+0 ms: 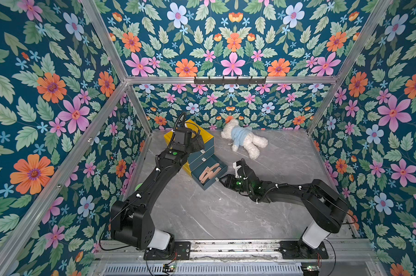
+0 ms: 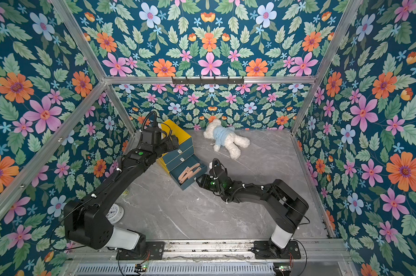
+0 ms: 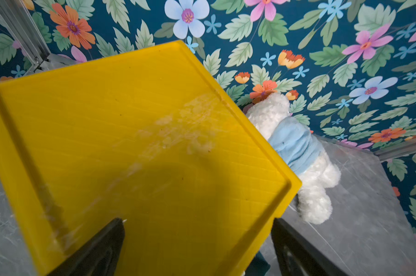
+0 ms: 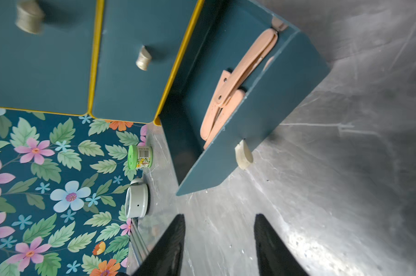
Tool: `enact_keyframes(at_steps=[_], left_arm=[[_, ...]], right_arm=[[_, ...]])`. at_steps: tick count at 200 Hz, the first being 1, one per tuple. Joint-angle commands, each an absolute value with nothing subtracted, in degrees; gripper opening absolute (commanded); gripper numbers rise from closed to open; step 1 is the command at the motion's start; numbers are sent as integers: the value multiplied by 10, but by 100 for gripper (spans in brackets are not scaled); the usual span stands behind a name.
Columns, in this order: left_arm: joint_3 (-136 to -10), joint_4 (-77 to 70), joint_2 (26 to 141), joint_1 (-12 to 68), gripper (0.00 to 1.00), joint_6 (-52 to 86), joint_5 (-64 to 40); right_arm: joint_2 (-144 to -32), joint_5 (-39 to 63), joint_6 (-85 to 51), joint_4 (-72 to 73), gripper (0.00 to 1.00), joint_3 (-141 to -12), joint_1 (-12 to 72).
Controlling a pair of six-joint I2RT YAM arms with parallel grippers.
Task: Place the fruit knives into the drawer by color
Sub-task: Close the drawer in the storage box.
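A yellow cabinet with teal drawers stands at the back left of the table. Its lowest drawer is pulled out, and several salmon pink fruit knives lie in it. The two upper drawers are closed. My left gripper is open over the cabinet's top, one finger above the yellow surface and the other past its edge. My right gripper is open and empty, just in front of the open drawer's pale knob.
A white teddy bear in a blue top lies at the back, right of the cabinet. A green-lidded jar and a small white clock stand by the left wall. The floral walls close in on three sides.
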State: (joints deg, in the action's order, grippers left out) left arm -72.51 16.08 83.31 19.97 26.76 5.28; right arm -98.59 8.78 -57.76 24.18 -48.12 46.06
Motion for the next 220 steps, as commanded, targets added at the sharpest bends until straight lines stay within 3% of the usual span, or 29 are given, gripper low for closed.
enact_keyframes(at_steps=[1, 220], left_arm=[[-719, 165, 838, 198, 99, 272, 42], [-655, 157, 846, 198, 99, 279, 14]], right_arm=[[-1015, 88, -605, 264, 49, -494, 457], [-1311, 151, -758, 316, 50, -800, 423]])
